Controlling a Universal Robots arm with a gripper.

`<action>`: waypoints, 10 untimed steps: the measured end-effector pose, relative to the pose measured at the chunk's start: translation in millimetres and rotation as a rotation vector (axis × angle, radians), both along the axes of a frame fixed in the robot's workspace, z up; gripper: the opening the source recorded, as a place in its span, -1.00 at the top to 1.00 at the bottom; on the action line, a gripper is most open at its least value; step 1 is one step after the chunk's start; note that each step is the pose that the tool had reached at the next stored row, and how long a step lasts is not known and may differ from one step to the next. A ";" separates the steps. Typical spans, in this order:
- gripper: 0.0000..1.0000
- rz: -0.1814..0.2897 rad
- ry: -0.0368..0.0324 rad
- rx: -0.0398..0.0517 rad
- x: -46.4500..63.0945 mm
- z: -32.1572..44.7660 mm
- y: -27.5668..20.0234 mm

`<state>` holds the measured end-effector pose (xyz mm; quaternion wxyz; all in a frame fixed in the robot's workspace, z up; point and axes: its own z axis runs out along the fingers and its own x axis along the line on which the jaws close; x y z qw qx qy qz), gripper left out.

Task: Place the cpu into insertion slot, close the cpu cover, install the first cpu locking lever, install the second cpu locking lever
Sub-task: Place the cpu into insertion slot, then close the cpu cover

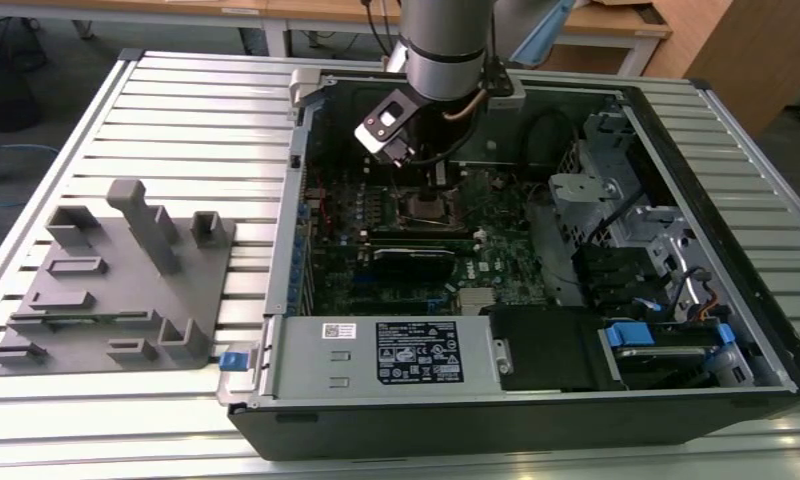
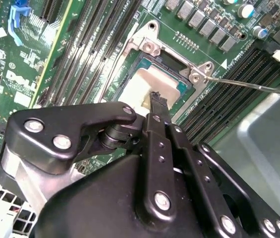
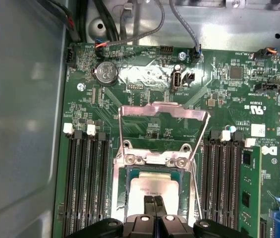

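Observation:
The cpu (image 3: 137, 193) lies flat in the insertion slot (image 3: 121, 191), its pale metal top (image 2: 137, 87) showing in both wrist views. My gripper (image 3: 154, 185) is shut, and its joined fingertips (image 2: 155, 97) rest on or just above the middle of the chip. The cpu cover (image 3: 162, 110) stands open, swung up from its hinge beside the slot. A thin locking lever (image 2: 251, 85) sticks out free from the socket's corner. In the exterior view the gripper (image 1: 434, 188) hangs over the slot (image 1: 424, 207) inside the open computer case.
Rows of black memory slots (image 3: 83, 183) flank the socket, with one green memory stick (image 3: 249, 188) fitted. Case walls, a power supply (image 1: 387, 355) and a drive cage (image 1: 614, 200) ring the board. A grey fixture plate (image 1: 107, 280) lies on the slatted table at the exterior view's left.

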<state>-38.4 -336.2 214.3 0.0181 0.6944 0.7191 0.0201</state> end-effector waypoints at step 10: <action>0.79 0.000 0.0002 -0.0003 0.0 3.9 -0.1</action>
